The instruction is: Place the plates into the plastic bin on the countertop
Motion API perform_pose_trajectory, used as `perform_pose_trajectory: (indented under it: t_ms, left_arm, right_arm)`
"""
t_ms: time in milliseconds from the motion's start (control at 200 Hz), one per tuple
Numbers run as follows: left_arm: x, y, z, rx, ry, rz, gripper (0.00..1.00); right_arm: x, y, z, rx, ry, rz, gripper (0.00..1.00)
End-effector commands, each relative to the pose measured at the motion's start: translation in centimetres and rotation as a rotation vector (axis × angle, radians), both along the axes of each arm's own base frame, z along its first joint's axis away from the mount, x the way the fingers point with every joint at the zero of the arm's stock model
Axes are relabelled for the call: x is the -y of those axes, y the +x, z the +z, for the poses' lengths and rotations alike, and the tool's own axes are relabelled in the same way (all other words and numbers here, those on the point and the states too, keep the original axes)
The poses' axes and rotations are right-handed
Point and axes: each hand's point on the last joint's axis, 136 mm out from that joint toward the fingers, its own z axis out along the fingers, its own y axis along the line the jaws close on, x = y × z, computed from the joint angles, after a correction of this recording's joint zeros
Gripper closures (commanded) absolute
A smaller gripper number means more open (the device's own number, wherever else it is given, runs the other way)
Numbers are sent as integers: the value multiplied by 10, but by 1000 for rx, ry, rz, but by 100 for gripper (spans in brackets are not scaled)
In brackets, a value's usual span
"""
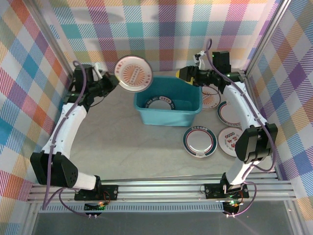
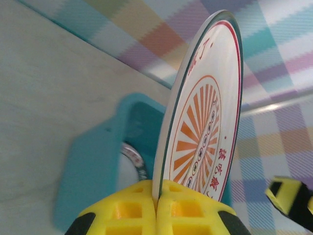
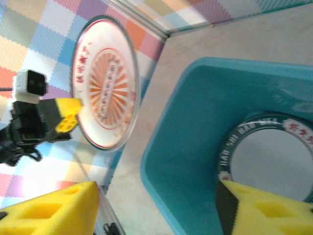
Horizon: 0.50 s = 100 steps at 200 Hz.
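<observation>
Plate (image 1: 133,73) clamped by rim in left jaws; right jaws apart, empty, above bin (image 1: 168,117).

Robot lab: plaid walls (image 1: 161,29), alu rail (image 1: 161,188).

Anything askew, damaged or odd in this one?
Nothing stands out. The left gripper holds the orange-rayed plate by its rim in the air by the bin's back left corner. A teal-rimmed plate lies flat inside it, and the loose plates lie flat on the countertop to its right. No chips or spills show.
</observation>
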Motion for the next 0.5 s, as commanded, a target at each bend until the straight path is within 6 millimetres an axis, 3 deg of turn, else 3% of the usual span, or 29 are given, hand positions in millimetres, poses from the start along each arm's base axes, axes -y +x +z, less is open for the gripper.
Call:
perform_pose_trajectory:
  t_ms: [0,230,495]
  left_arm:
    - [41,5,51,157,-95,-112,100]
    - [82,9,45,159,-122,-220,100]
    - [95,6,43,154,-136,-251,100]
  right_arm:
    - [-12,-4,6,15,46,80,39]
    - [-11,0,-7,-11,34,53,46]
    - [-8,5,-22,-43,34,9,59]
